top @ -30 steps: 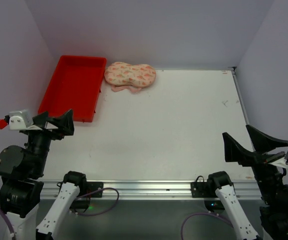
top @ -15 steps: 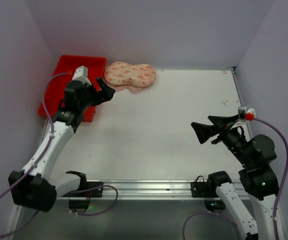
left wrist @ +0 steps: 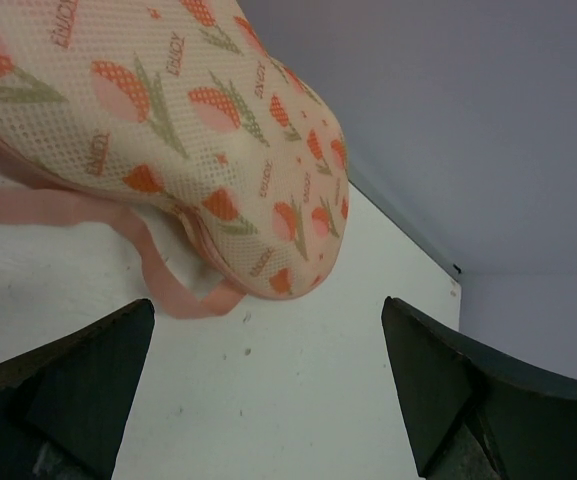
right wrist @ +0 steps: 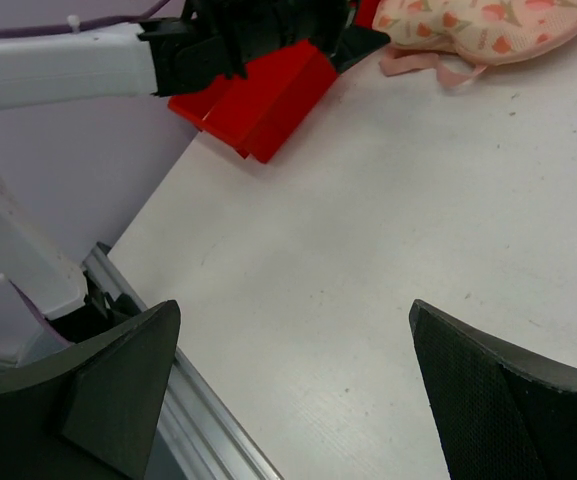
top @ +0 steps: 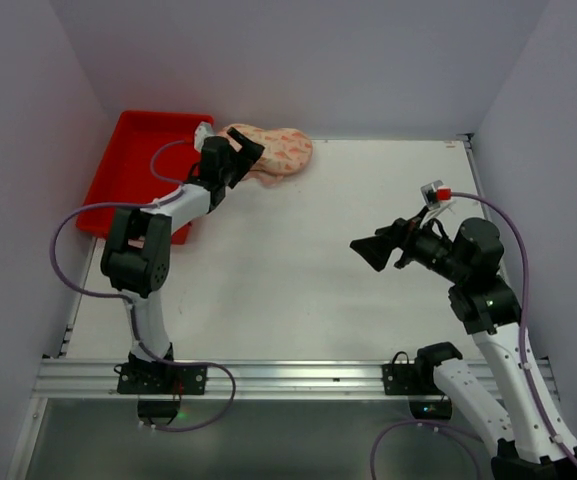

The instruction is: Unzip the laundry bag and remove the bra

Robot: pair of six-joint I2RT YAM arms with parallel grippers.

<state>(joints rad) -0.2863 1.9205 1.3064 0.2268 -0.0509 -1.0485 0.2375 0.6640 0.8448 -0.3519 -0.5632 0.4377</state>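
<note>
The laundry bag (top: 278, 150), a cream padded pouch with an orange-pink tulip print, lies at the table's far edge. In the left wrist view the laundry bag (left wrist: 168, 110) fills the upper left, and a pale pink strap (left wrist: 158, 275) loops out from under it. The bra is hidden; I cannot tell whether the strap is part of it. My left gripper (top: 240, 155) hovers open at the bag's left end, fingers spread over bare table (left wrist: 268, 310). My right gripper (top: 378, 247) hangs open above the table's right half (right wrist: 295, 305), well short of the bag (right wrist: 488, 25).
A red tray (top: 138, 180) stands at the far left, next to the bag, with the left arm reaching along its right wall. The right wrist view shows the tray's corner (right wrist: 268, 95) and the left arm (right wrist: 68, 60). Purple walls enclose the white table (top: 348, 290).
The left arm has swung from the near left corner out to the bag's left end. The right arm has come down from the near right corner and moved left over the table. Both grippers stayed open.
</note>
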